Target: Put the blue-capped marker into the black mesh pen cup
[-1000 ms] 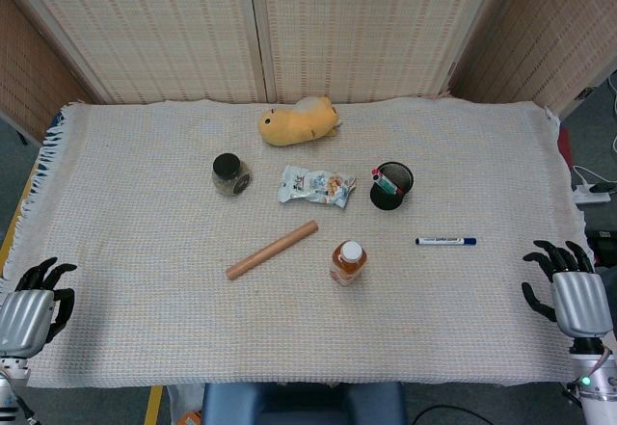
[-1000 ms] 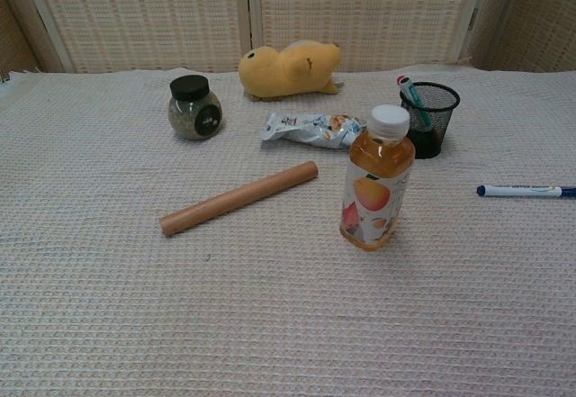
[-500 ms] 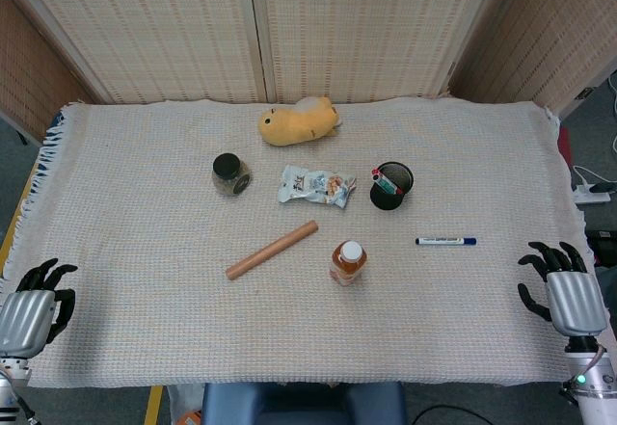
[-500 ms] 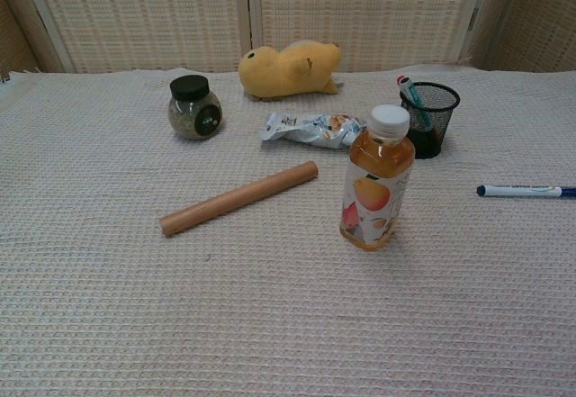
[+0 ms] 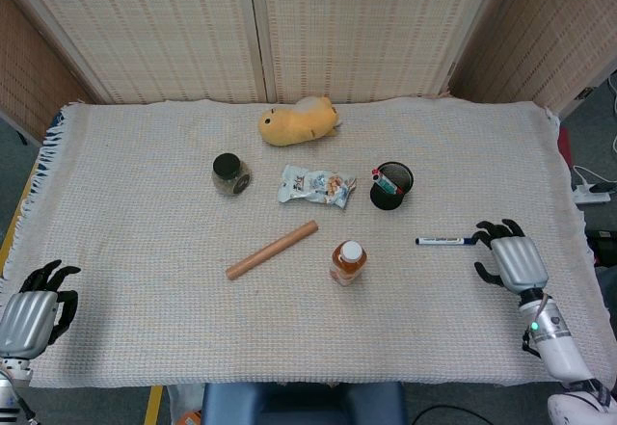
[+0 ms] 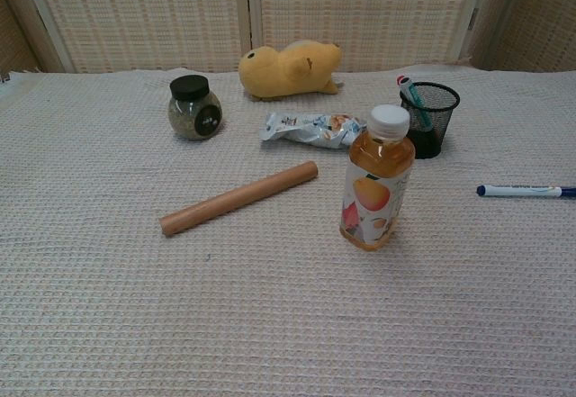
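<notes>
Blue-capped marker (image 5: 445,241) lies flat on the woven cloth (image 5: 145,252), right of centre, long axis running left-right w/ its blue cap at the right end. Right hand (image 5: 509,256) sits just beside that cap end — dark fingertips (image 5: 485,228) v. near the cap, but contact can't be told from the head view. Fingers are spread and curved, nothing in them. Chest view shows the marker at the right edge of frame, no hand visible there.

Black mesh pen cup (image 5: 392,185) stands upright, up and left of the marker, apart from it; a pen w/ a red and green end (image 6: 411,94) leans inside it. Left hand (image 5: 34,300) hovers over the near-left corner of the table, fingers apart, holding nothing, well apart from everything else.

Other items: orange drink bottle (image 5: 347,262) w/ white cap stands upright near centre, between the marker and a wooden rod (image 5: 272,250), which lies diagonally. Snack packet (image 5: 315,185) lies flat left of the cup. Small jar w/ black lid (image 5: 229,174) stands further left — yellow plush toy (image 5: 298,120) lies behind both, near the far edge. Woven screen panels (image 5: 251,20) back the table.
</notes>
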`<state>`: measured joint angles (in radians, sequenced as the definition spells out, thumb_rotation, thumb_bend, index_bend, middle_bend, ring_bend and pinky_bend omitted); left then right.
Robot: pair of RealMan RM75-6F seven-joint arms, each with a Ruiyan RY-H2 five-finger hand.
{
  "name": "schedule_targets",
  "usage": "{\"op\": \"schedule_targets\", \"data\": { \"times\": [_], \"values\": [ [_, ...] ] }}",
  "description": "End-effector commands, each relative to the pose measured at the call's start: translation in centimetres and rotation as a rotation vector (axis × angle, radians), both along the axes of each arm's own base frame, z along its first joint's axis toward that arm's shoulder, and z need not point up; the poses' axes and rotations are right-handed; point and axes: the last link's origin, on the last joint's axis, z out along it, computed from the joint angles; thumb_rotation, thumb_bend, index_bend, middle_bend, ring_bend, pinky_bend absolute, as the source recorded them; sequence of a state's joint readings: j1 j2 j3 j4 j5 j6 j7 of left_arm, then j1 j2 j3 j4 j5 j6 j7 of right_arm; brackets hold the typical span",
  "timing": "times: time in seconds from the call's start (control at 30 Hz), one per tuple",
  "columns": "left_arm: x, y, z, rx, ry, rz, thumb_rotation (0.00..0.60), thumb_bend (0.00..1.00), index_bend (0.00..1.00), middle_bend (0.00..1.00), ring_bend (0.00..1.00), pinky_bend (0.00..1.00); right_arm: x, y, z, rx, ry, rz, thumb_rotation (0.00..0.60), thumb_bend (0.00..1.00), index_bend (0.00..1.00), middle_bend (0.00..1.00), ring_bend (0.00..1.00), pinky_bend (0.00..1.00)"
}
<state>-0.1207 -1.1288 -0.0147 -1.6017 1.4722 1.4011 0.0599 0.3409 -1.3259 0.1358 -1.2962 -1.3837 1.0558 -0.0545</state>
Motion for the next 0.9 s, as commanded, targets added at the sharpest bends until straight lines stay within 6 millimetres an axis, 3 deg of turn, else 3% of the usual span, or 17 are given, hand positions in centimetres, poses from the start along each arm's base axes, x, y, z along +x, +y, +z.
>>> {"op": "schedule_targets", "data": {
  "times": [0.03, 0.27, 0.4, 0.9],
  "values": [
    [0.0, 0.0, 0.0, -0.001, -0.001, 0.001, 0.600, 0.59, 0.37, 0.21, 0.09, 0.15, 2.2, -3.4, -1.2, 0.039, 0.051, 0.020, 0.600, 0.27, 0.39, 0.20, 0.24, 0.15],
    [0.0, 0.0, 0.0, -0.006, 0.001, 0.008, 0.600, 0.58, 0.37, 0.21, 0.09, 0.15, 5.0, -6.6, -3.9, 0.124, 0.183, 0.044, 0.600, 0.27, 0.38, 0.20, 0.24, 0.15],
    [-0.1, 0.0, 0.1, -0.004, 0.001, 0.012, 0.600, 0.59, 0.37, 0.21, 0.09, 0.15, 6.0, -7.3, -5.4, 0.163, 0.244, 0.044, 0.600, 0.27, 0.35, 0.20, 0.22, 0.14],
    [-0.1, 0.0, 0.3, 0.004, -0.008, 0.014, 0.600, 0.59, 0.38, 0.21, 0.09, 0.15, 5.7, -7.4, -8.2, 0.211, 0.291, -0.018, 0.600, 0.27, 0.34, 0.20, 0.21, 0.13]
  ]
}}
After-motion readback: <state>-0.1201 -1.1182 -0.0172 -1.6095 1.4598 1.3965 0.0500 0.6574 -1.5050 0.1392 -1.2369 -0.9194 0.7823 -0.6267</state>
